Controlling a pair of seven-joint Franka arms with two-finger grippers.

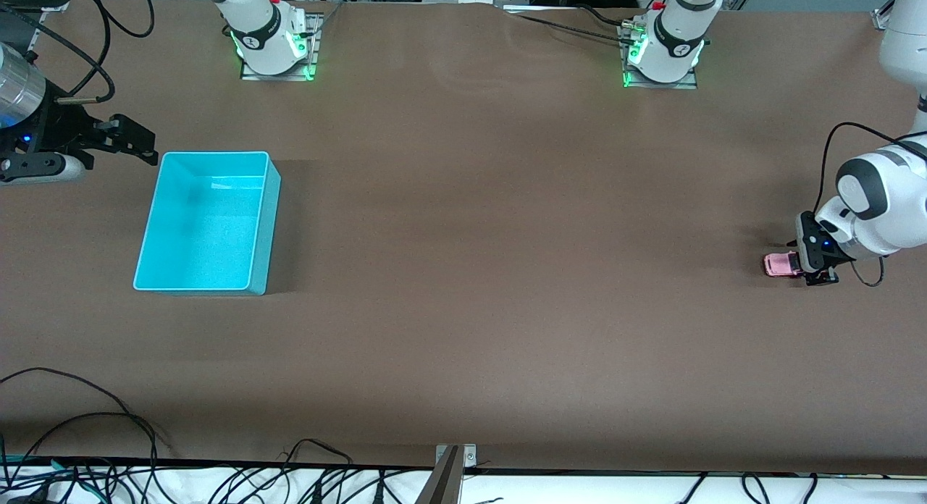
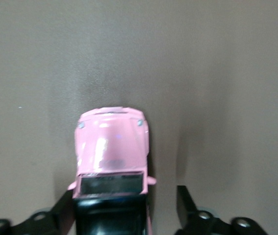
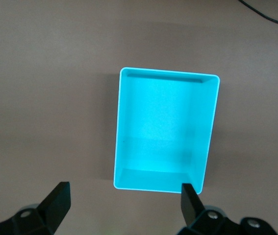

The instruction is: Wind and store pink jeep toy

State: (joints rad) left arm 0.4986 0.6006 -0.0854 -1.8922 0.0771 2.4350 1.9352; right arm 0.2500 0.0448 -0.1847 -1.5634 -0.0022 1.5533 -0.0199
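Left jaws [image 2: 126, 210] parted astride pink jeep toy's [image 2: 112, 149] rear, right jaws [image 3: 124, 203] open.

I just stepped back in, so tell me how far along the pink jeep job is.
Storing is not done: the turquoise bin holds nothing. In hand: the left pincer is low at the pink jeep toy, which sits on the table at the left arm's end; its fingers are open, with a gap beside the toy. The right pincer waits open by the bin. Left: carrying the jeep into the bin.
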